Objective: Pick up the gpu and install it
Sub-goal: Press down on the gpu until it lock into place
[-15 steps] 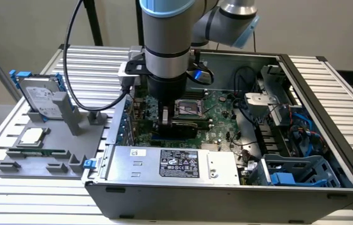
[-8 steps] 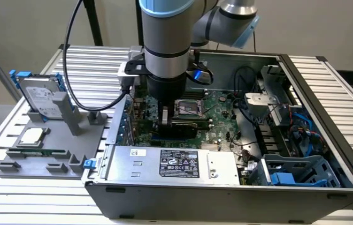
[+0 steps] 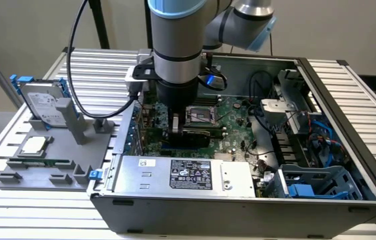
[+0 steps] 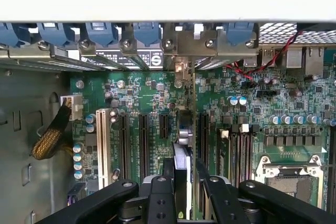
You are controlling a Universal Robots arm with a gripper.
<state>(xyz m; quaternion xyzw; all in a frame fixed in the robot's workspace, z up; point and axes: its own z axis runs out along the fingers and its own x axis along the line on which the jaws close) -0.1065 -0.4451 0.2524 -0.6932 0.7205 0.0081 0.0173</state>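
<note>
Open computer case (image 3: 321, 150) on a slatted table (image 3: 361, 95), motherboard (image 3: 231, 112) exposed, power supply (image 3: 184, 175) along the near wall. Arm (image 3: 178, 45) lowered vertically into the case, gripper (image 3: 174, 132) down among the expansion slots toward the exterior view's left of the CPU socket (image 3: 200, 116). In the wrist view, gripper (image 4: 181, 192) closed narrowly on the gpu (image 4: 182, 150), held edge-on and upright between the black fingers (image 4: 160, 195); card standing over the motherboard (image 4: 252, 124) in line with a slot (image 4: 202, 129), its far end reaching the rear bracket row with blue retainers (image 4: 147, 32); full seating not discernible. On the grey fixture tray (image 3: 48, 167) outside the case: hard drive (image 3: 44, 102) with blue rails, a processor (image 3: 34, 146), and a memory stick (image 3: 38, 163).
</note>
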